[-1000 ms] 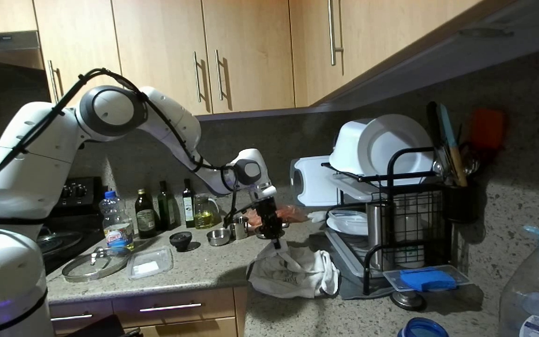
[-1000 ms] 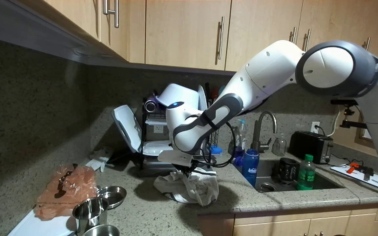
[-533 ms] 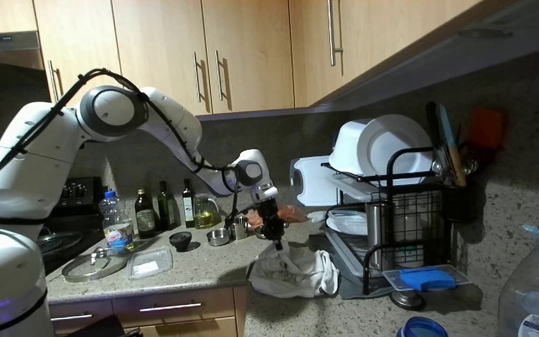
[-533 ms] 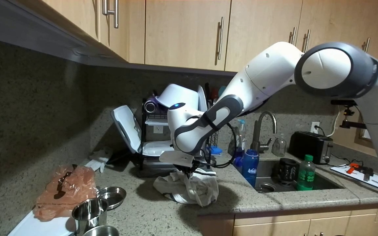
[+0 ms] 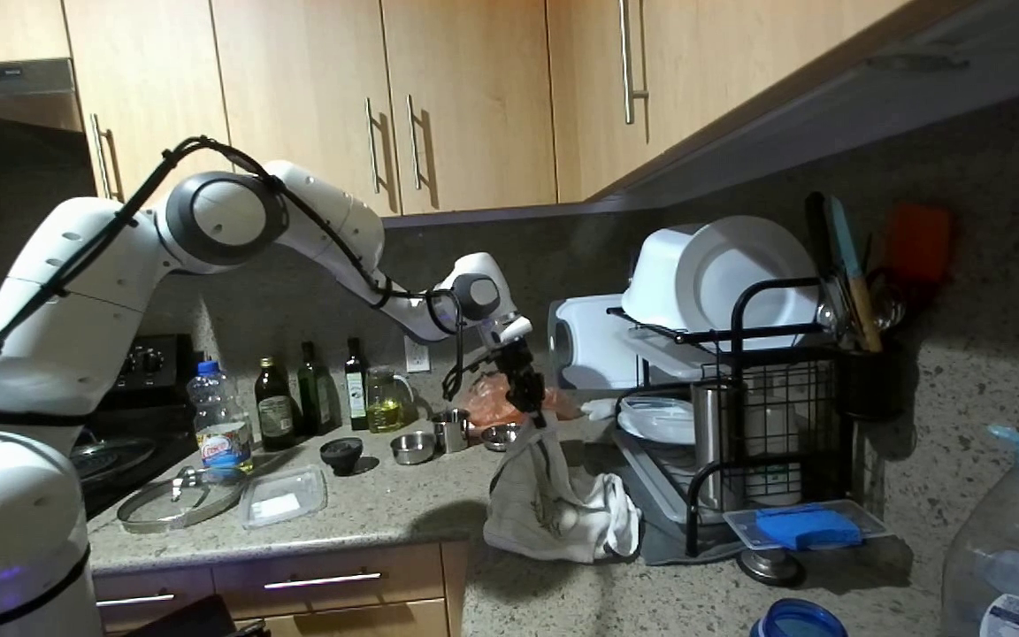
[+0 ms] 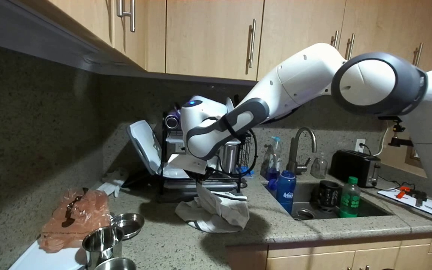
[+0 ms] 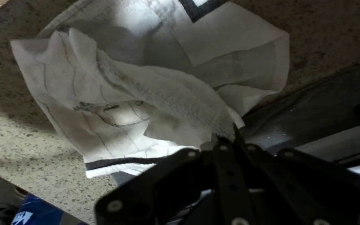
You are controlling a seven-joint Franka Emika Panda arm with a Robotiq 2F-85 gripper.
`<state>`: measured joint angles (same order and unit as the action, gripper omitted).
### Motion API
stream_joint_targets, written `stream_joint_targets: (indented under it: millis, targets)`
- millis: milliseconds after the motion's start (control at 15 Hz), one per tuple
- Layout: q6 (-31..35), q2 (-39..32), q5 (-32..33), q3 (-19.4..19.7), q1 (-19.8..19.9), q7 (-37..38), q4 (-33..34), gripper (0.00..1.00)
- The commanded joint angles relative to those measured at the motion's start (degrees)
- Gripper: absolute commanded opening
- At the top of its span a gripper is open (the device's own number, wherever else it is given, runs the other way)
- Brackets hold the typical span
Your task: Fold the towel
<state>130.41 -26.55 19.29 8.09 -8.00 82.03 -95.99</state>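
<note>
So I've got my gripper (image 7: 231, 135) squeezed narrow on a bit of the towel (image 7: 173, 90), and the cloth tents up from the counter (image 5: 403, 509) to meet it. That pinched part is raised while the rest lies bunched on the counter in loose white folds, and both exterior views show it. The crumpled end sits just beside the grey mat (image 5: 664, 547) under the black dish rack (image 5: 775, 356), where a white plate (image 5: 757, 265) stands up on the top tier. From my wrist view I'm looking down on a mess of overlapping layers with a dark stripe along one edge and some dark print on the fabric. My tips are basically one black blob down there, so I can't tell how much cloth is between them. As for neighbours, a blue sponge (image 5: 810, 528) lies on a clear tray (image 5: 872, 524) by the rack, and in an exterior view there's an orange plastic bag (image 6: 75, 221) near some steel cups (image 6: 107, 247), apart from the towel. The sink (image 6: 369, 209) nearby has a black mug (image 6: 328, 194) and a green-capped bottle (image 6: 350, 200) in it (black toaster (image 6: 351, 168) parked behind it, for the curious).
</note>
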Motion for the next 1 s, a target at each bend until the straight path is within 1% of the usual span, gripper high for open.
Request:
stream_joint_targets:
  millis: [0,400,933]
  targets:
    - [-4.53,-4.76,-0.34,-0.67,-0.48,-2.43,7.67,0.02]
    - [-9.43,-12.85,-0.79,-1.10,-1.73,-4.28,16.50,0.02]
    - [-14.69,-21.09,-0.07,-0.78,-5.21,-5.01,23.53,0.02]
